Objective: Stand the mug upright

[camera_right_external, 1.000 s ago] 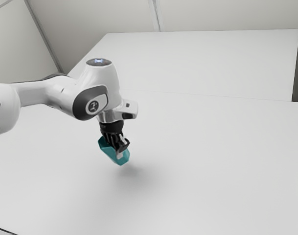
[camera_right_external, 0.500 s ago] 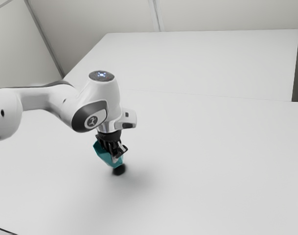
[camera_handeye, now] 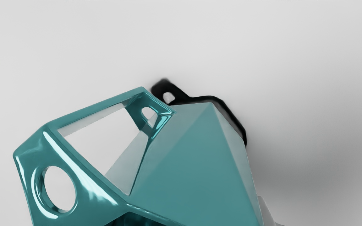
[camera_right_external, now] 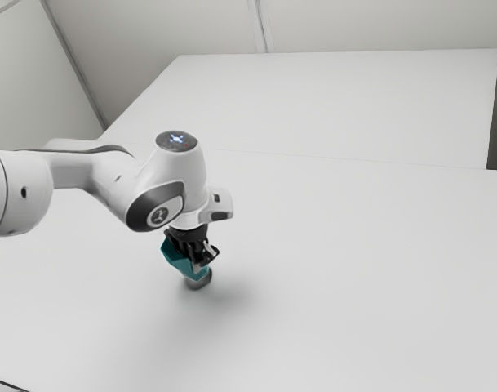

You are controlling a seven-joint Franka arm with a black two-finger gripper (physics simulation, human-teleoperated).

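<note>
Firstly, far left: pale wall (camera_right_external: 36, 73), meeting the table (camera_right_external: 370, 261); a dark line (camera_right_external: 5, 383) crosses the near corner of the exterior view
Arm (camera_right_external: 109, 175): white, enters at the exterior view's left edge, reaches right, then bends down; disc (camera_right_external: 176, 140) on top of the wrist carries small blue lights
Mug (camera_right_external: 176, 256): teal, faceted, directly below the arm's wrist; tilted, not upright; one end raised toward the exterior view's left, the other low toward the right
Gripper (camera_right_external: 202, 262): black, points down, overlaps the mug on its right-hand side
Fingers: closed on the mug, holding it at the slant
Shadow (camera_right_external: 198, 281): small and dark at the mug's low end; a softer, paler shade spreads from there to the exterior view's right
Contact: whether the low end touches the table, cannot tell
Right: table runs on, white and plain; a second white surface (camera_right_external: 338, 106) lies beyond the seam
Wrist view, loop (camera_handeye: 90, 114): glossy, angular part of the mug; table seen through its opening; round hole in the facet next to it
Wrist view, body: broad flat facets meeting at ridges, the shadow's dark edge along their far side
Wrist view, fingertip (camera_handeye: 266, 213): grey, partly visible, right against the mug's outer wall
</note>
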